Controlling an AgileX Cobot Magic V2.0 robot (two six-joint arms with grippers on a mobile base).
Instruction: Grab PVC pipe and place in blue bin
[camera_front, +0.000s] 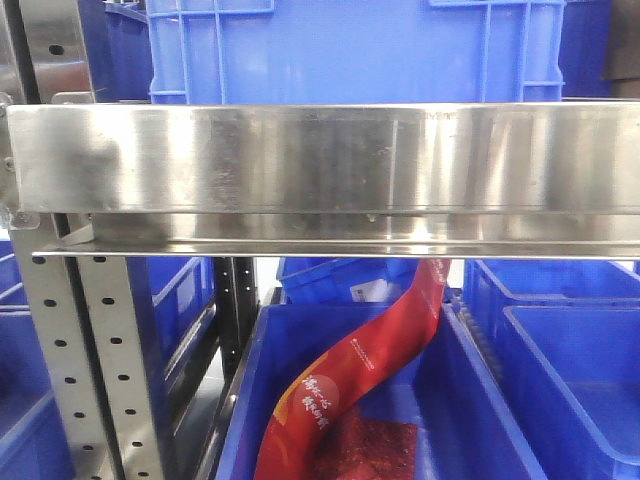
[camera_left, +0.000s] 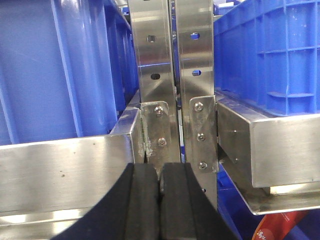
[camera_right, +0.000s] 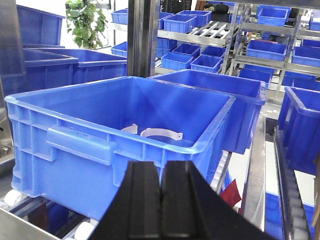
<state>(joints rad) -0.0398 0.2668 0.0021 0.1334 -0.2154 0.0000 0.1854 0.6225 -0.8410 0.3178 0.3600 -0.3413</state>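
No PVC pipe shows clearly in any view. In the right wrist view a blue bin (camera_right: 75, 145) stands on a roller shelf in front of my right gripper (camera_right: 161, 182), which is shut and empty just before the bin's near wall. White curved clip-like parts (camera_right: 160, 133) lie inside that bin; whether they are pipe pieces I cannot tell. My left gripper (camera_left: 160, 182) is shut and empty, facing the steel uprights (camera_left: 172, 75) of the rack between two blue bins. Neither gripper shows in the front view.
A steel shelf beam (camera_front: 320, 170) crosses the front view with a blue bin (camera_front: 350, 50) above it. Below, a blue bin (camera_front: 480, 400) holds red packets (camera_front: 350, 380). More blue bins (camera_right: 210, 55) fill racks behind. A steel rail (camera_left: 270, 145) juts at right.
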